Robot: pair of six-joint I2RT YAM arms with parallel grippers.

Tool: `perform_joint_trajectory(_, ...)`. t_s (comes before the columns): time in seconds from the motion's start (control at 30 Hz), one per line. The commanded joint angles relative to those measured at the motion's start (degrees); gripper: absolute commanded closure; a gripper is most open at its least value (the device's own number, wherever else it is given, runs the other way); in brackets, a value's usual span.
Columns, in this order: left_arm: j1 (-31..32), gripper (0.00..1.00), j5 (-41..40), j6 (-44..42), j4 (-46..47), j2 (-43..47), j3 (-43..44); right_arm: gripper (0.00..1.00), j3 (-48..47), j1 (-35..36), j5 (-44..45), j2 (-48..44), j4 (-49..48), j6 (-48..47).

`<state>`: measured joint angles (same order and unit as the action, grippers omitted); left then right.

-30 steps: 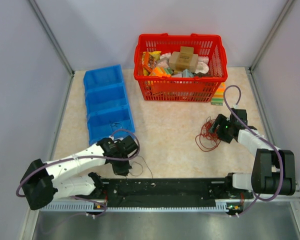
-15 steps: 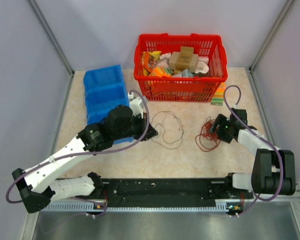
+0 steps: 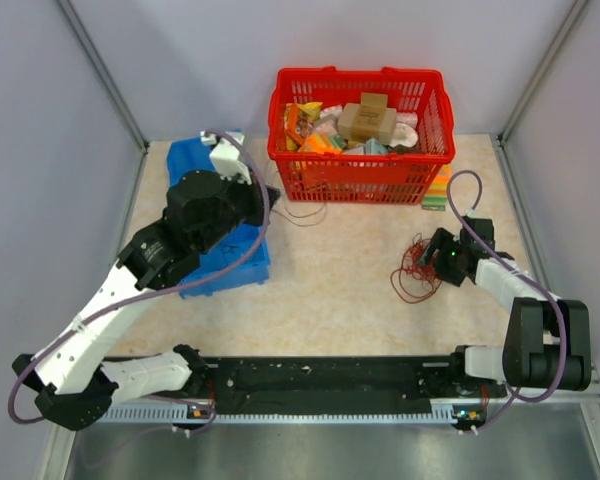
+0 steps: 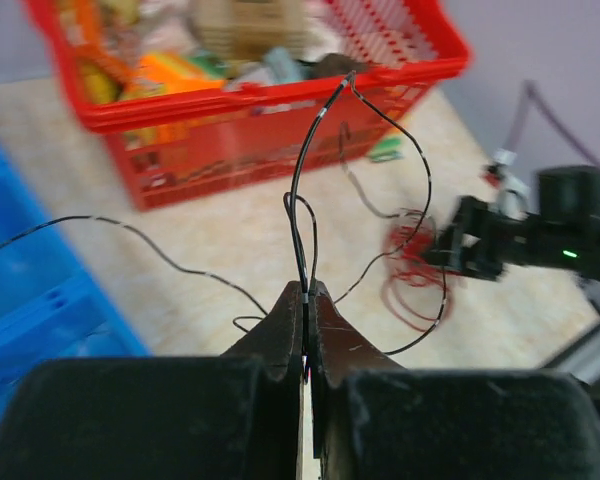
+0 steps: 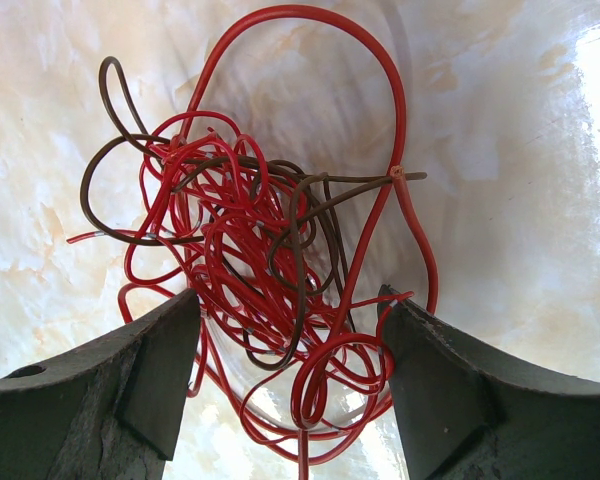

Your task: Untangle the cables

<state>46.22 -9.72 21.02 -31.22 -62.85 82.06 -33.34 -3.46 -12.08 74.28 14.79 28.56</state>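
The cables now lie in three parts, with some already in the blue bin. The main tangle (image 5: 270,250) of thin red and dark-brown strands sits on the right side of the surface (image 3: 330,300), in the same place as a second ago. It is a loose, springy knot: one wide red loop arches over the top, tighter coils crowd the middle, and a brown strand threads in and out. It looks light and likely to shift as a lump if pulled by a single loop.

The right fingers (image 5: 130,380) stand wide apart, one on each side of the tangle's near edge. They grip nothing, and whether the pads touch the strands cannot be told. That arm has not moved over the last second.

The change is on the left. A single dark wire (image 4: 298,200), already free of the tangle, is pinched between the fully closed left fingers (image 4: 276,335) and rises from them in a tall, thin loop. A second ago the left arm (image 3: 130,290) was low at the near edge. It has since swept across the middle and now reaches over the blue bin (image 3: 230,268), its tip just beside the red basket (image 3: 360,157), well apart from the tangle. One strand therefore appears to be separated and on its way to being set aside, while most of the untangling remains.
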Motion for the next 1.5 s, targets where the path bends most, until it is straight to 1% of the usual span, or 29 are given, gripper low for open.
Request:
perform_joint_trajectory(0.0,-9.3,1.0,-3.2,-3.0,-1.5,5.2,-5.5,0.29,0.6,0.5,-0.3,0.2,-0.8,-0.7)
perform_joint_trajectory(0.03,-13.3,1.0,-1.6,-3.3,0.2,6.2,-7.7,0.29,0.7,0.5,-0.3,0.2,-0.9,-0.7)
perform_joint_trajectory(0.1,-18.4,1.0,0.7,-3.2,1.1,6.9,-10.7,0.29,0.7,0.5,-0.4,0.2,-0.9,-0.7)
perform_joint_trajectory(0.2,-24.4,1.0,2.5,-0.1,2.5,6.4,-14.9,0.29,0.7,0.5,-0.5,0.1,-0.9,-0.8)
perform_joint_trajectory(0.3,-29.2,1.0,6.0,5.2,2.0,5.8,-18.6,0.29,0.7,0.5,-0.5,0.1,-0.8,-0.8)
perform_joint_trajectory(0.37,-31.3,1.0,3.4,9.0,0.2,6.1,-20.4,0.29,0.7,0.5,-0.4,-0.1,-0.7,-0.8)
perform_joint_trajectory(0.47,-34.1,1.0,6.4,11.1,1.9,7.0,-23.5,0.29,0.7,0.5,-0.5,0.1,-0.8,-0.7)
perform_joint_trajectory(0.63,-34.4,1.0,5.1,14.3,3.0,6.3,-25.1,0.29,0.6,0.5,-0.6,0.6,-0.9,-0.8)
perform_joint_trajectory(0.73,-34.6,1.0,8.2,15.5,4.1,4.4,-26.2,0.29,0.6,0.5,-0.6,0.3,-0.8,-0.7)
perform_joint_trajectory(0.83,-35.2,1.0,9.3,18.6,3.6,3.4,-27.7,0.29,0.6,0.5,-0.6,0.5,-0.8,-0.7)
perform_joint_trajectory(1.07,-35.7,1.0,0.2,25.9,0.6,9.5,-35.9,0.29,0.6,0.5,-0.7,0.7,-0.9,-0.8)
perform_joint_trajectory(1.13,-35.8,1.0,-1.0,27.3,-0.6,10.1,-37.8,0.29,0.5,0.5,-0.7,1.0,-0.9,-0.8)
perform_joint_trajectory(1.33,-35.8,1.0,-2.2,28.0,-1.2,7.0,-39.9,0.29,0.5,0.6,-0.8,1.0,-0.9,-1.0)
perform_joint_trajectory(1.4,-36.0,1.0,-1.5,25.4,0.7,4.2,-39.0,0.29,0.5,0.6,-0.8,1.0,-0.9,-0.9)
perform_joint_trajectory(1.47,-36.1,1.0,-1.4,24.7,0.0,0.8,-37.1,0.29,0.5,0.6,-0.8,1.0,-0.9,-0.9)
